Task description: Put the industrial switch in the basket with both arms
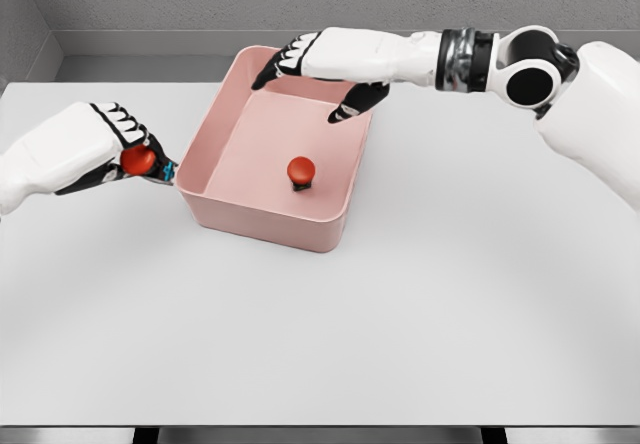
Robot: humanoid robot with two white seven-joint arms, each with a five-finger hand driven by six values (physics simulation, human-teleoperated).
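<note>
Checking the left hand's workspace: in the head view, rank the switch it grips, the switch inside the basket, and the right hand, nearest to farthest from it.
1. Gripped red switch, in the left hand.
2. Switch in the pink basket, on its floor.
3. Right hand, over the basket's far rim.

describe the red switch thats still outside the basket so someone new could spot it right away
Start at the pink basket in the middle of the white table, then look just past its left wall. There the left robot hand grips a red-capped industrial switch. Unlike the other switch, which stands alone on the basket floor, this one is outside, wrapped by fingers.
</note>
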